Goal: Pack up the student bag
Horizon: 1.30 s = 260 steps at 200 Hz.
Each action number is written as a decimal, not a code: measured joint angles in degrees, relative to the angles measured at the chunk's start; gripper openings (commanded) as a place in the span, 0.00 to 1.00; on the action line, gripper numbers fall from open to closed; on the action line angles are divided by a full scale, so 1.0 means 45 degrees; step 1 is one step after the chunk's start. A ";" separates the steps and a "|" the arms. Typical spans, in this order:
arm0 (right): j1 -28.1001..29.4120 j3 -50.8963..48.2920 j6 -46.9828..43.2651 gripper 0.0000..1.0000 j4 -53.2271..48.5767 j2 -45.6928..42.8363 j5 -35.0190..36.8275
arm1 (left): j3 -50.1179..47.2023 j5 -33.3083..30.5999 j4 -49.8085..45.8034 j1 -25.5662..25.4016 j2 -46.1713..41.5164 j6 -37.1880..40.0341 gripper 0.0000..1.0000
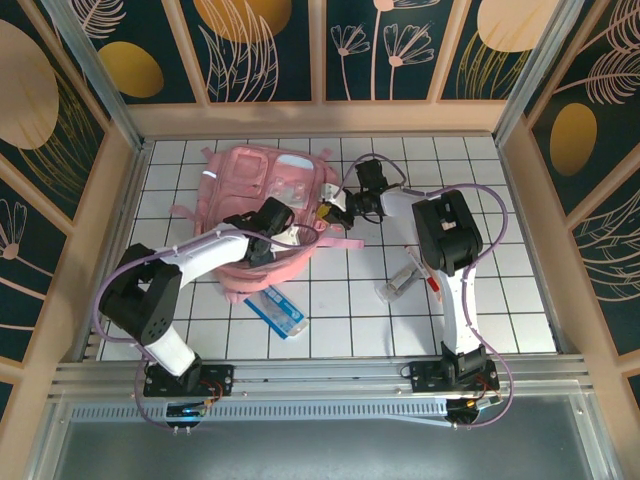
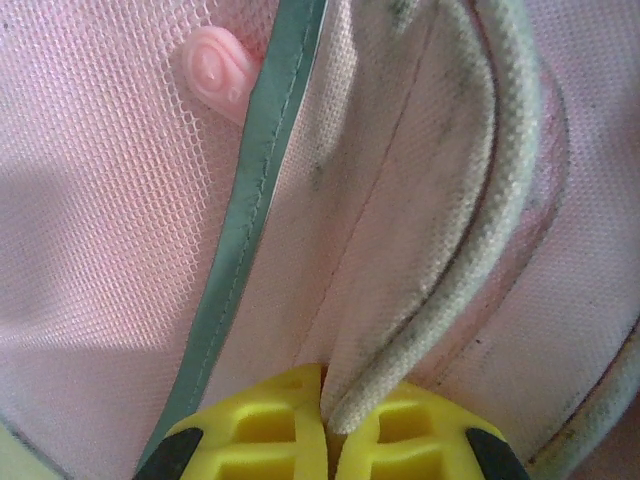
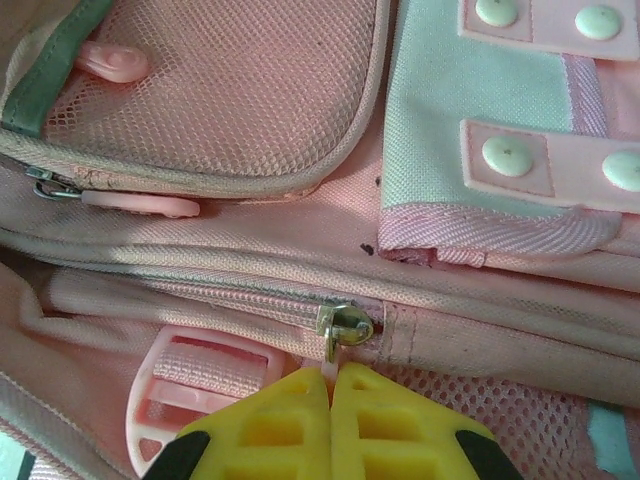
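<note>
1 student bag [image 1: 262, 185]: soft pink fabric backpack with mesh pockets, lying on the white gridded table [image 1: 500, 290], just left of centre.
Left gripper [image 2: 328, 405]: closed, pinching the bag's grey corded seam edge [image 2: 500, 180].
Right gripper [image 3: 330, 385]: closed on the pink zip pull [image 3: 335, 360] below the brass slider [image 3: 345, 325].
1 blue-and-white flat packet [image 1: 278, 311]: just beside the bag's near edge.

The student bag [image 1: 255, 170] is showing matt pink woven cloth and open mesh; its zip slider [image 3: 345, 325] is gleaming as brassy metal, its buckle [image 3: 146, 392] looking smooth pink plastic.
</note>
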 measured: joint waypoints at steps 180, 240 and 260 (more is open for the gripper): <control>0.0355 -0.2127 0.0704 0.00 -0.4148 -0.4619 0.1384 | 0.4138 0.2327 -0.2637 0.0146 -0.0044 -0.6402 0.00; 0.1311 -0.2827 0.4041 0.00 -0.3356 -0.5693 0.1355 | 0.4930 0.3453 -0.3177 0.0267 0.0738 -0.8961 0.00; 0.1666 -0.3332 0.5464 0.00 -0.2701 -0.6421 0.1452 | 0.4930 0.4002 -0.3147 0.0350 0.0738 -0.9850 0.00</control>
